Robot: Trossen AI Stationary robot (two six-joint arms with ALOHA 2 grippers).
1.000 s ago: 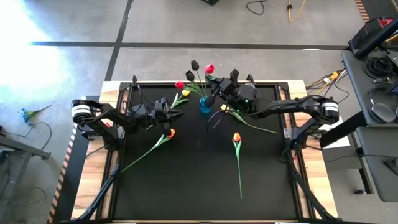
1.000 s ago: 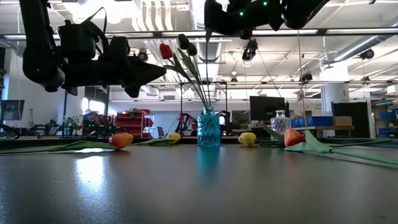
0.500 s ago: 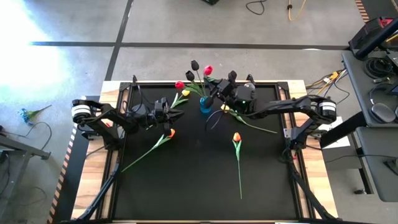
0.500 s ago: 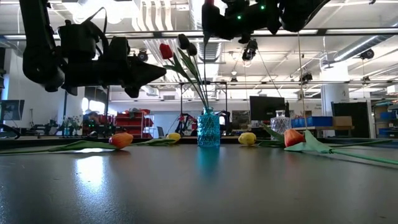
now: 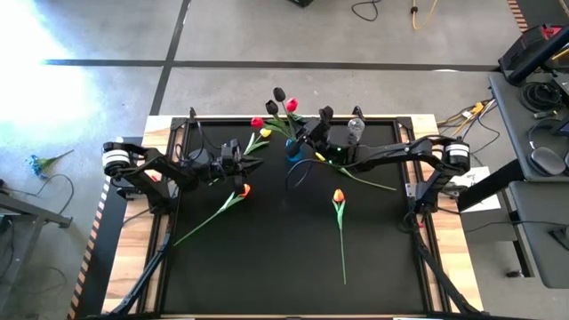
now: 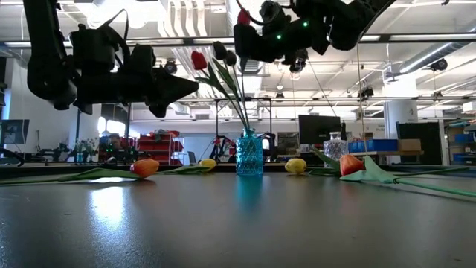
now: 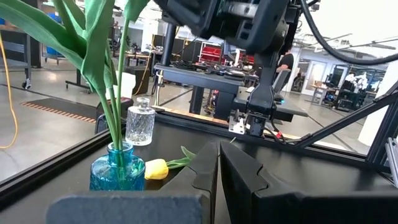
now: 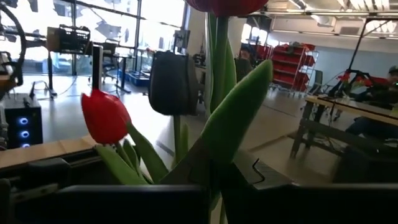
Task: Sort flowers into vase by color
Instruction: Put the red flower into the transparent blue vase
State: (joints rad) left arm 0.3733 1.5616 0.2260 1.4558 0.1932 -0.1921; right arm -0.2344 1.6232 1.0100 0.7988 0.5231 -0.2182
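Red tulip (image 5: 291, 105) clamped by its stem in right pincer (image 5: 313, 135), raised above blue vase (image 5: 292, 149) at surface's far edge. Left pincer (image 5: 250, 160) closed, empty, hovering beside.

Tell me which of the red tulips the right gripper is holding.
The red tulip gripped by the right gripper, its stem hanging over the blue glass vase. The other red tulip already stands in that vase, untouched.

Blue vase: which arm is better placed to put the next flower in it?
Right. The right gripper already holds a red tulip by its stem just beside the blue vase. The left gripper hovers farther off, shut and empty.
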